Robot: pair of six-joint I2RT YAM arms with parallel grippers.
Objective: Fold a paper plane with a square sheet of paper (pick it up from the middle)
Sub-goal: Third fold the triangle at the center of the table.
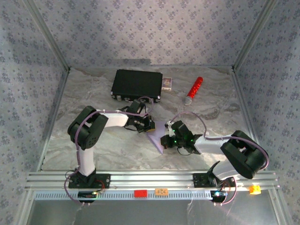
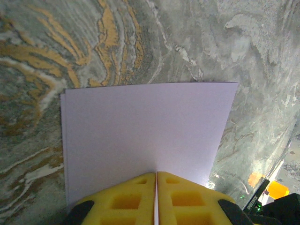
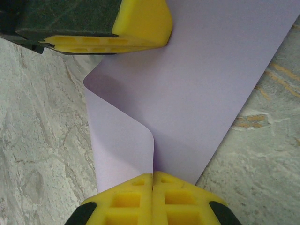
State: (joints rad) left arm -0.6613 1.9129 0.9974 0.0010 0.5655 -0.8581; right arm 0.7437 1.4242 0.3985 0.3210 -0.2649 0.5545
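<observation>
Left gripper (image 1: 149, 127) and right gripper (image 1: 163, 141) flank the lilac sheet (image 1: 156, 138) — black case (image 1: 137, 84) well behind.

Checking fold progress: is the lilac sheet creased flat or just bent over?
Bent over, not creased: the square sheet of paper curls in a soft loop between the left gripper and right gripper.

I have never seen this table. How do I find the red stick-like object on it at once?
Start at the far side of the marbled table, where a large black case lies. Right of the case, past a small white-and-dark box, a slim cylinder lies at a slant. Its bright red body with a silver end sets it apart from both.
</observation>
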